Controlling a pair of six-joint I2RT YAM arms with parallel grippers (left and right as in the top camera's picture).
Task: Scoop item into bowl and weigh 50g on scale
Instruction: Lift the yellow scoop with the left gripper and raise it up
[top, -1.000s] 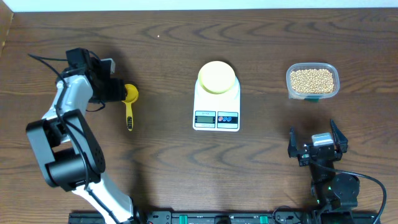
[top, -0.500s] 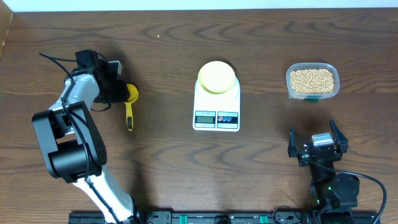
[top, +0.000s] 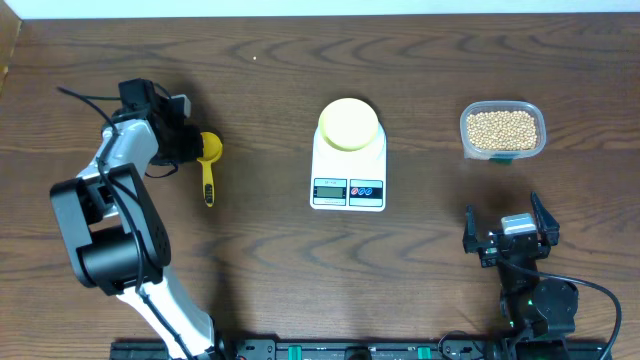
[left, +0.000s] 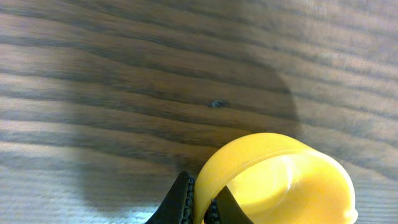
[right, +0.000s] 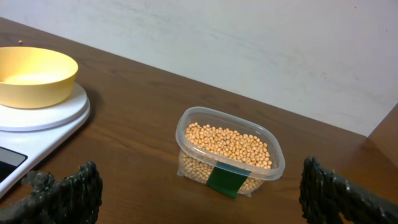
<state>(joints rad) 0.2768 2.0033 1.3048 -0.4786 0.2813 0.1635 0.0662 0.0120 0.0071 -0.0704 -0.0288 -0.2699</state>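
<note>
Because the scoop (top: 207, 165) must carry beans (top: 502, 129), the left gripper (left: 200, 202) pinches its rim at frame left; the right gripper (right: 199, 193) sits spread.

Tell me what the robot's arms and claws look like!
The left arm is chunky, with white and black sections and a thin black cable looping by the left claw. The right arm is black with a tiny green light. The right claw has a grey block and bumpy black fingers.
</note>
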